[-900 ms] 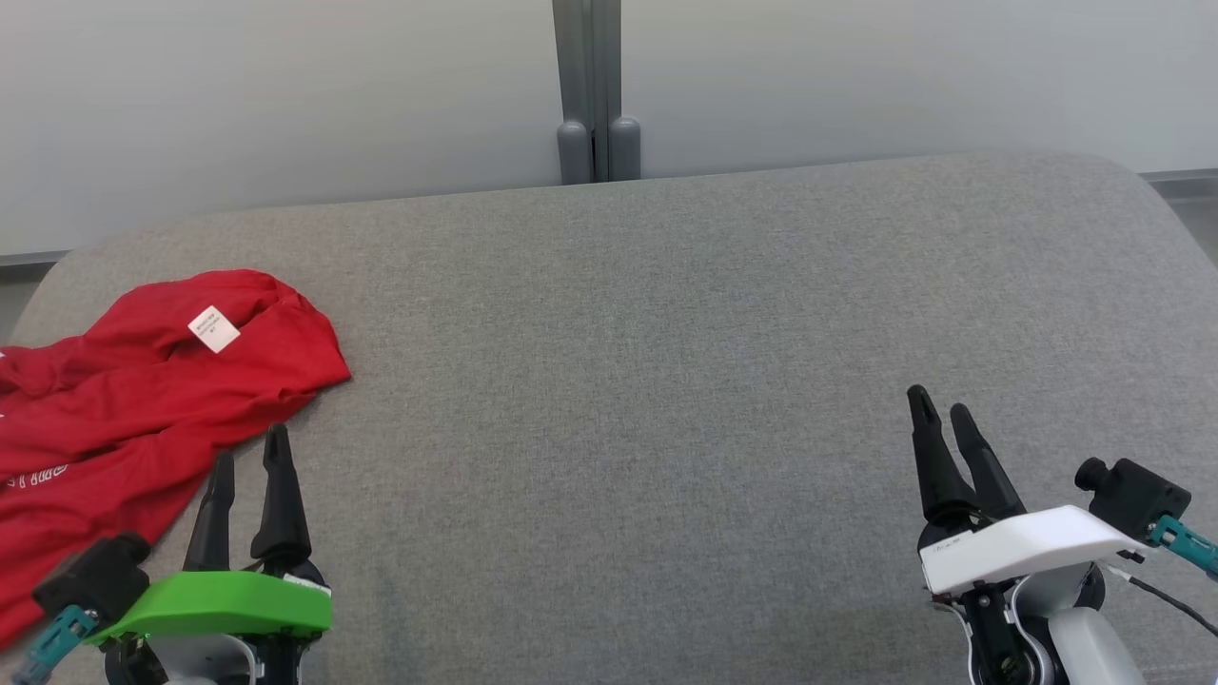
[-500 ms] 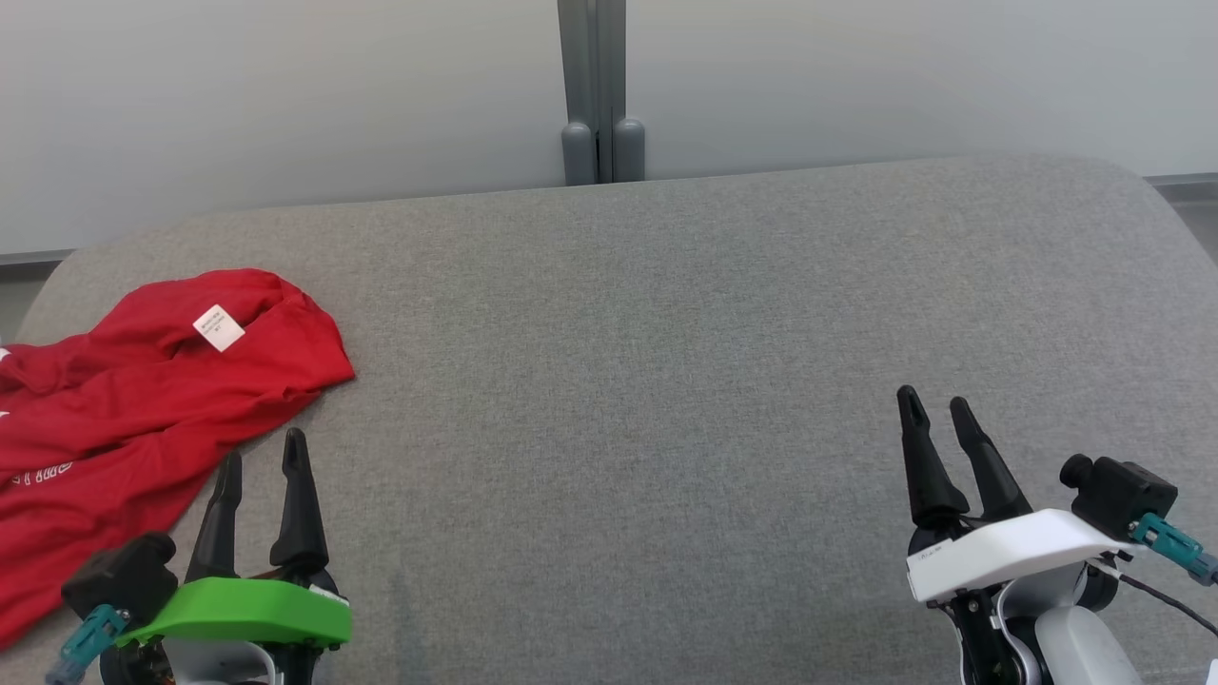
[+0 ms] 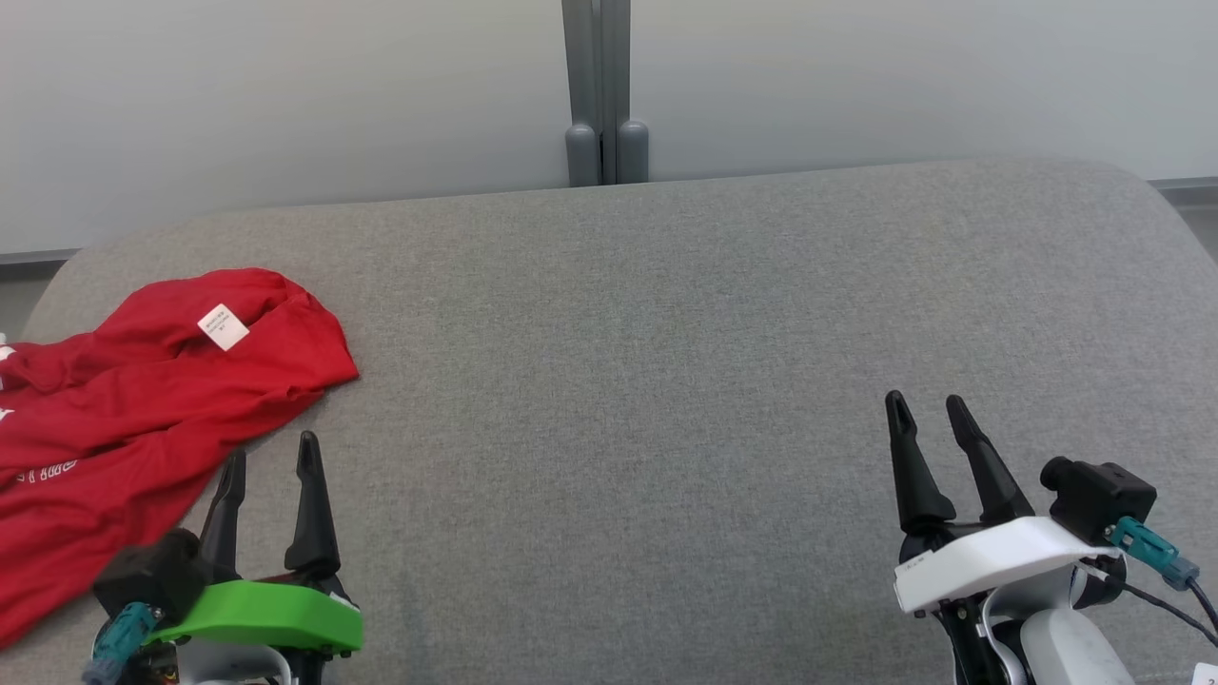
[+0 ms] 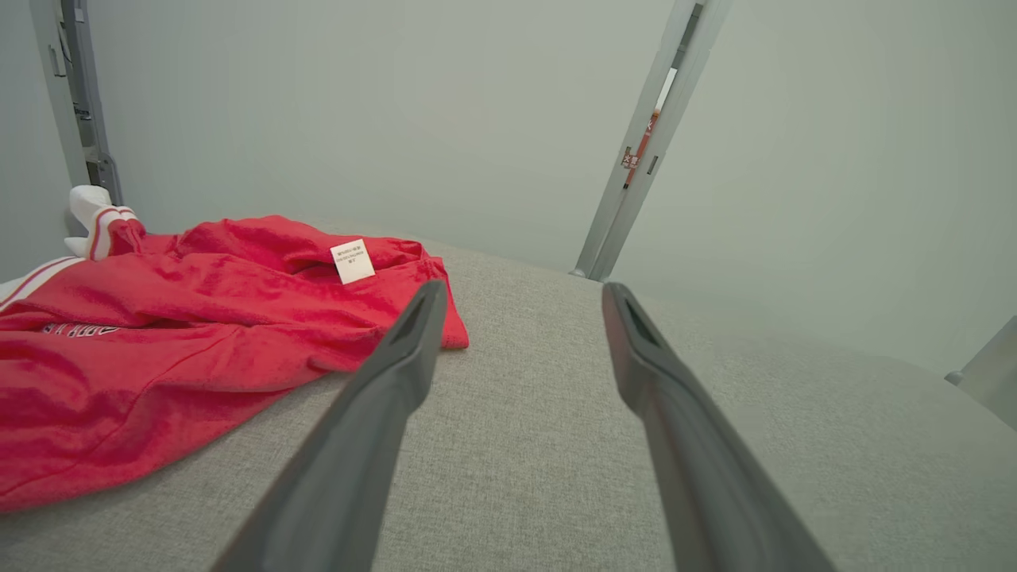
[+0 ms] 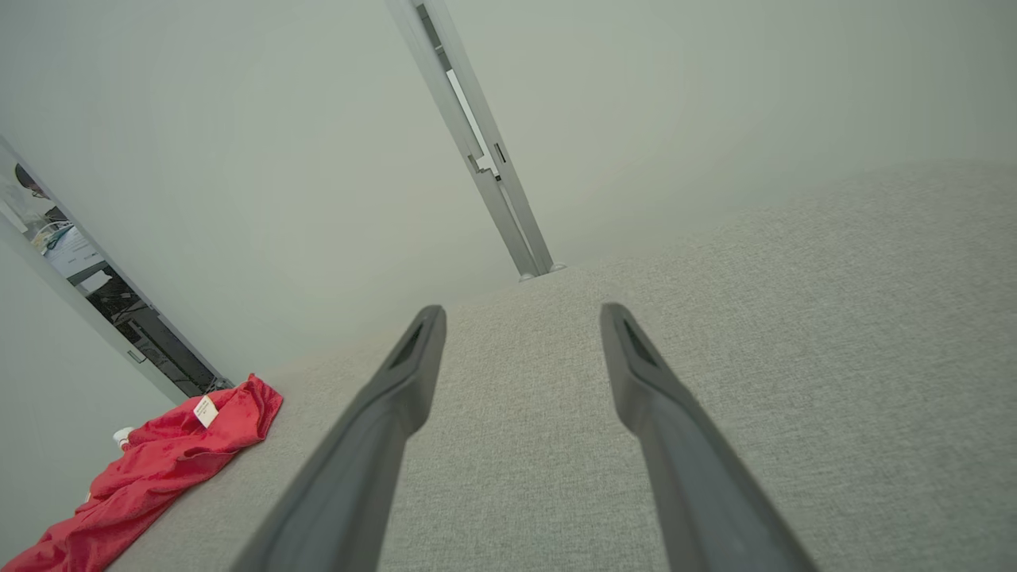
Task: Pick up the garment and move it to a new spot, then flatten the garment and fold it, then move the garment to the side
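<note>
On the broad grey woven-fabric cushion (image 3: pixel 628 381) we see the bright red jersey with white trim (image 3: pixel 143 409) crumpled at the cushion's left edge, its small white label (image 3: pixel 224 326) facing up. Our left gripper (image 3: pixel 269 452) hangs over the cushion's near left, jaws spread, just beside the jersey. Our right gripper (image 3: pixel 923 404) hovers over the cushion's near right, jaws likewise apart.

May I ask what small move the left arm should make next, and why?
Probably ease the left gripper leftward onto the near edge of the red jersey: its jaws stand open beside the crumpled cloth, while the right gripper sits far across the grey surface.
</note>
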